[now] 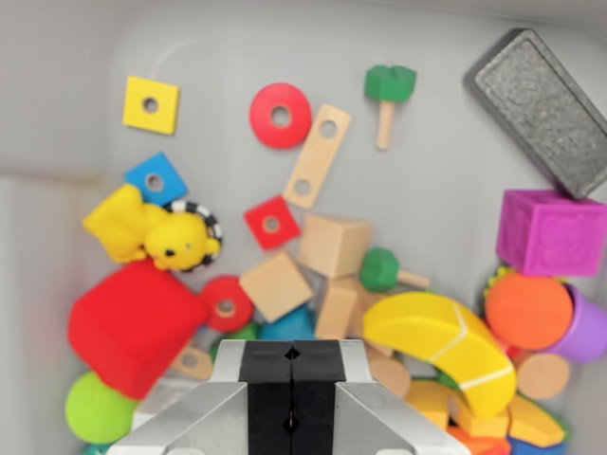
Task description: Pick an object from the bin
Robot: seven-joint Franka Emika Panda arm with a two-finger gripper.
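Closed, seemingly empty gripper (291, 379) hovers above toy-filled bin (57, 114).

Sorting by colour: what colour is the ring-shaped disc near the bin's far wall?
Red. The disc shows clearly in the wrist view, lying flat beside a wooden strip.

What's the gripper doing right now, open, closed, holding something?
Gripper: closed, pads pressed together, nothing held between them, above the bin.
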